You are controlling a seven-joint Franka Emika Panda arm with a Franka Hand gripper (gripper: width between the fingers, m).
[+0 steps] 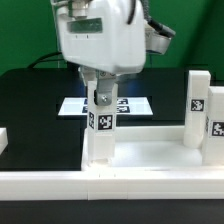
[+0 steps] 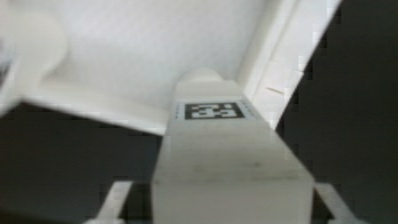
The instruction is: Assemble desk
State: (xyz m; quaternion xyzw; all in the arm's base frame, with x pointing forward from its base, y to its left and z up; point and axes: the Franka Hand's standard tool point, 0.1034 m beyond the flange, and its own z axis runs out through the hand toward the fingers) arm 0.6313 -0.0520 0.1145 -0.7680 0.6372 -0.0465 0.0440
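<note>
The gripper (image 1: 101,90) is hanging straight down over the middle of the table, and it is squeezing the top of a white square leg (image 1: 101,125). The leg is standing upright between the two fingers. A black-and-white tag is showing on the front of the leg, just under the fingers.

The bottom of the leg is reaching down to the desk top (image 1: 150,150), the big white slab that is lying flat in front. The leg is meeting the slab near the slab's corner on the exterior view's left. It is hard to tell if the leg is sitting in a socket there.

In the wrist view, the leg (image 2: 222,150) is filling the middle of the picture and pointing away from the camera, with its tag facing up. The two fingers (image 2: 118,200) are showing as pale strips, one on each side of the leg, pressing against it. Past the end of the leg, the white slab (image 2: 160,60) with its raised rim is lying right under it.

Two more white legs (image 1: 199,110) with tags are standing upright at the exterior view's right, well apart from the gripper.

The marker board (image 1: 132,104) is lying flat on the black table (image 1: 35,110), behind the held leg.
</note>
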